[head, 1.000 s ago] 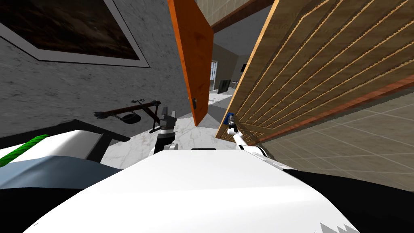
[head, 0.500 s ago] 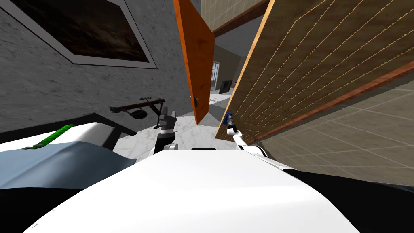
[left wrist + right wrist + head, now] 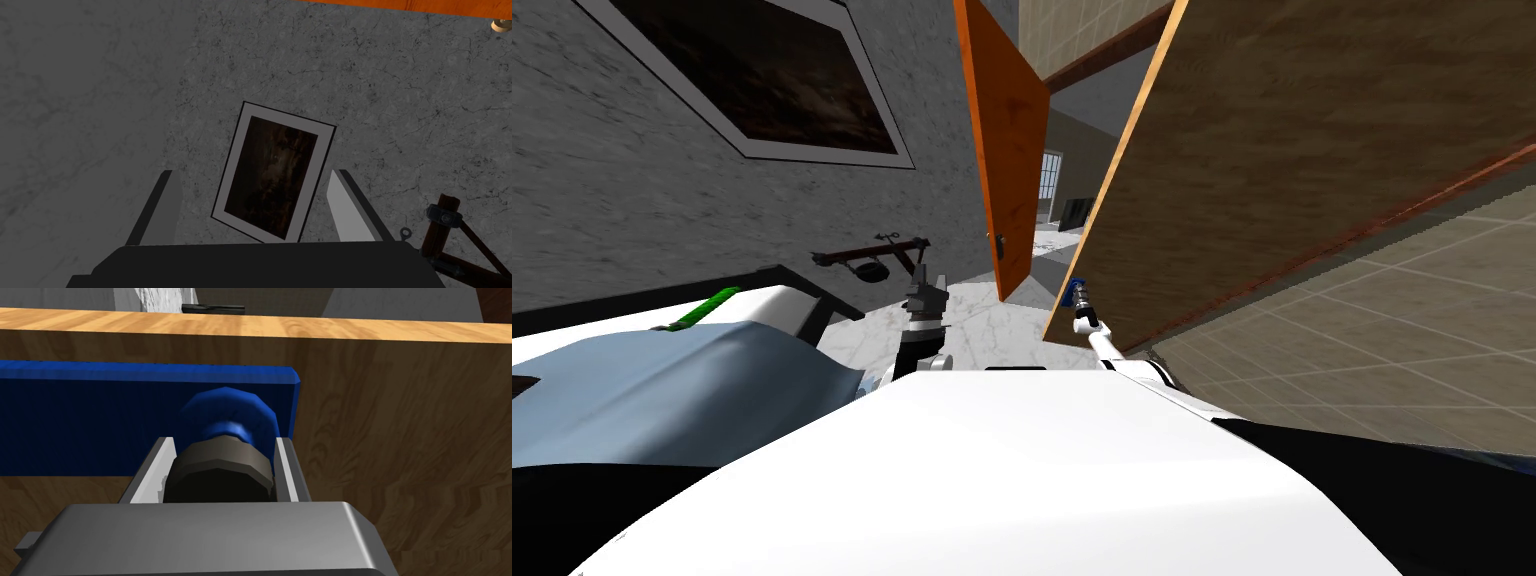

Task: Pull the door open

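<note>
The brown wood door (image 3: 1312, 150) takes up the right of the head view. Its pale edge faces a gap through which a further room shows. Left of the gap stands an orange door (image 3: 1007, 150), and left of that a grey wall (image 3: 632, 220) bears a dark picture (image 3: 782, 80) in a pale frame. Low on the left lies what looks like a bed (image 3: 662, 370), white and light blue, with a green strip on it. A dark wooden stand (image 3: 870, 268) sits by the wall on the white marble floor (image 3: 977, 320). Near the door's edge a blue plate (image 3: 90, 418) carries a knob (image 3: 220, 463) with a blue neck and a dark head. The right claw (image 3: 222, 444) is clenched on the knob, one finger against each side. The left claw (image 3: 925, 290) hangs near the stand, well apart from the door, its fingers (image 3: 345, 200) spread and holding nothing.
</note>
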Tool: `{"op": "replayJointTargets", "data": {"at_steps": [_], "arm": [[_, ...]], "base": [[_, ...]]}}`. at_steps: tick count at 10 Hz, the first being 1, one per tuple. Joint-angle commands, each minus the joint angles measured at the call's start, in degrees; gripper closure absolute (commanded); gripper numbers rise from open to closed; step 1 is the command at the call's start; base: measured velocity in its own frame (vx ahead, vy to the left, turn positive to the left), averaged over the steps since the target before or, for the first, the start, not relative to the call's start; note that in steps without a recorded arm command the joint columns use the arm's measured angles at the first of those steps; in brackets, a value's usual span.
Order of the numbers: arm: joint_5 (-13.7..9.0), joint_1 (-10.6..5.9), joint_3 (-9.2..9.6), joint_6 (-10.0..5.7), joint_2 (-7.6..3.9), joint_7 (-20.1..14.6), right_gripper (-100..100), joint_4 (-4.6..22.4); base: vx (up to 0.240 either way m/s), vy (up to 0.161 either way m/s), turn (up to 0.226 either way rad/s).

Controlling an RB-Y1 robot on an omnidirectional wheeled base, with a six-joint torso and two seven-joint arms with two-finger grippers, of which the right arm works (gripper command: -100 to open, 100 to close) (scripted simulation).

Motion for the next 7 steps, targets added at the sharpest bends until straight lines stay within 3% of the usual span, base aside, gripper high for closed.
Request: {"op": "replayJointTargets", "data": {"at_steps": [1, 7], "arm": [[0.28, 0.14, 1.23, -0.11, -0.22, -1.06, 100, -0.14], [0.99, 0.24, 4.18, -0.44, -1.0, -3.57, 100, -0.63]], "base": [[-0.178, -0.079, 0.108], [-0.197, -0.087, 0.091]]}}
